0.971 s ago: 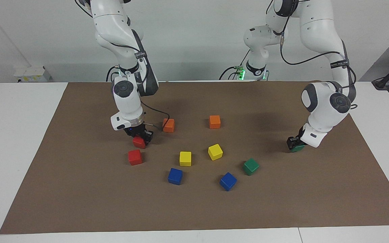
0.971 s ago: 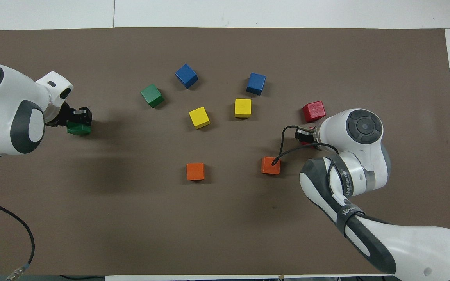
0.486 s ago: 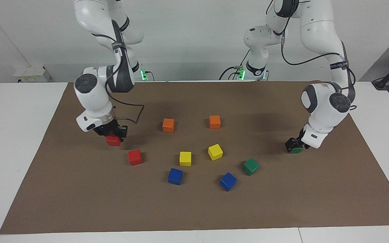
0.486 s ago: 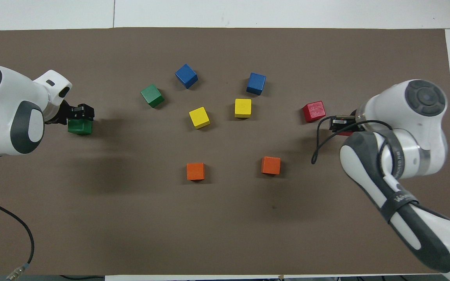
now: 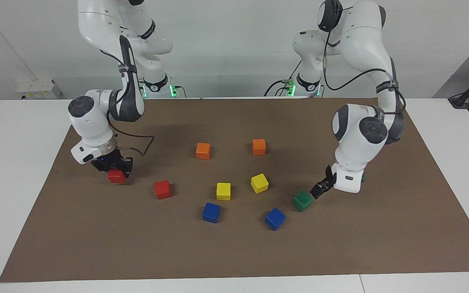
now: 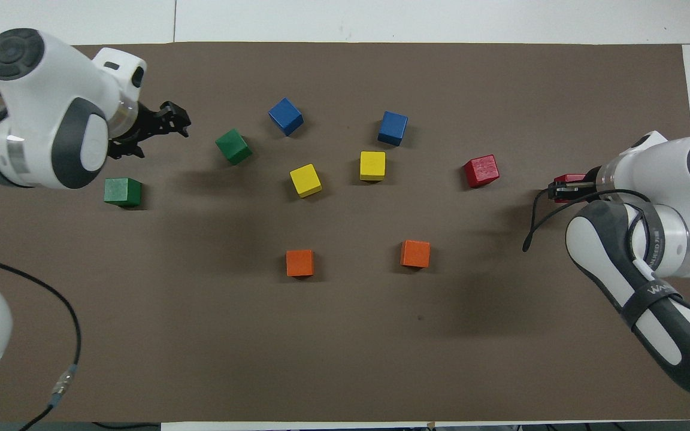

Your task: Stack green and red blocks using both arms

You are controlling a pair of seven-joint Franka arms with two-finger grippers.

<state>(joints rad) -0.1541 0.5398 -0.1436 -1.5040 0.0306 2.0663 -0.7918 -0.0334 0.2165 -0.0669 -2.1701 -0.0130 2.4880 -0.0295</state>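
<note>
My right gripper (image 5: 114, 166) is shut on a red block (image 5: 116, 176) and holds it low over the mat at the right arm's end; it also shows in the overhead view (image 6: 569, 179). The second red block (image 5: 163, 189) lies on the mat beside it, toward the middle. My left gripper (image 5: 319, 190) is open and empty, close beside a green block (image 5: 302, 200), which also shows in the overhead view (image 6: 233, 146). The other green block (image 6: 122, 192) lies free at the left arm's end, almost hidden by the left wrist in the facing view.
Two orange blocks (image 5: 203, 150) (image 5: 259, 147) lie nearer the robots. Two yellow blocks (image 5: 223, 191) (image 5: 259, 183) and two blue blocks (image 5: 211, 212) (image 5: 275, 218) lie mid-table between the red and green ones. All rest on a brown mat (image 5: 234, 252).
My left gripper let go of its green block, left it on the mat and moved to the other green block. My right gripper carried the red block toward the right arm's end.
</note>
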